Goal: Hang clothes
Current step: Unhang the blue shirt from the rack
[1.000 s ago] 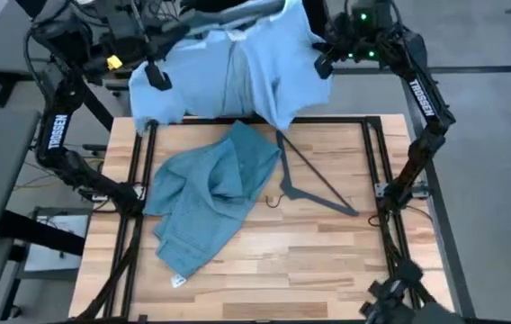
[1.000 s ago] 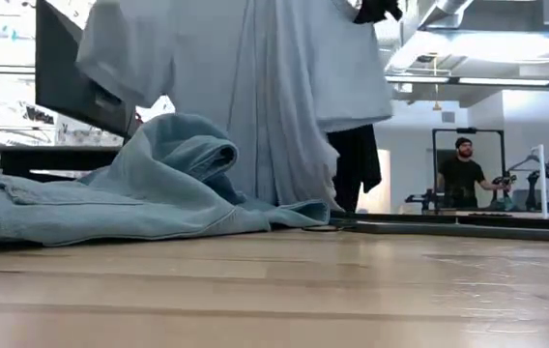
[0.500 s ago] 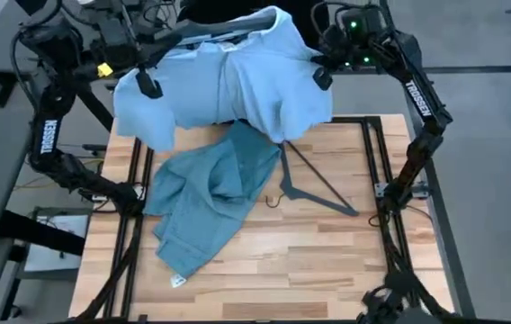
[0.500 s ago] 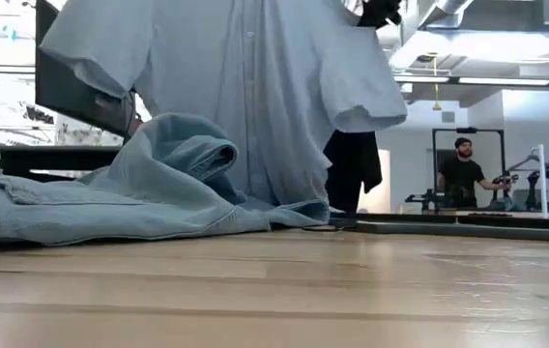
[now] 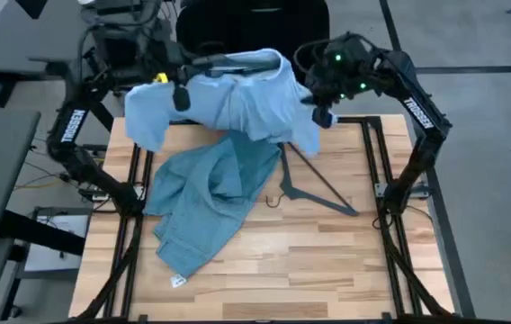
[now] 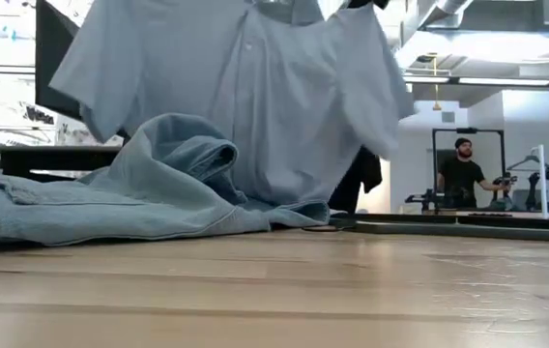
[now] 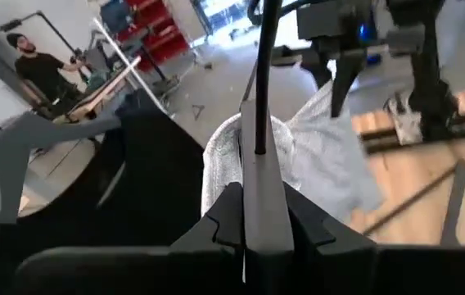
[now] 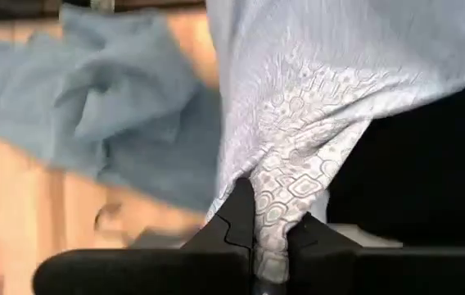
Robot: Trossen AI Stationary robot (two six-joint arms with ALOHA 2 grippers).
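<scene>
Both arms reach high over the table's far edge, left end effector (image 5: 180,94) and right end effector (image 5: 321,115) clamped.

Setting identified as a robotics lab or workshop, open-plan. A wooden bench (image 5: 309,243) with a black metal frame (image 5: 377,162) is seen from above at frame centre, standing on grey flooring, with two dark arms mounted at its left and right edges. In the low view, exposed ceiling ducting (image 6: 477,68) and strip lighting are noted at upper right, white walls beyond. A person in dark clothing (image 6: 461,179) is seen at right background beside another rig on a stand (image 6: 535,179). A large dark monitor (image 6: 62,82) is visible at upper left. In the left wrist view, red shelving (image 7: 146,24) is recorded at the top, on a bare grey floor.
</scene>
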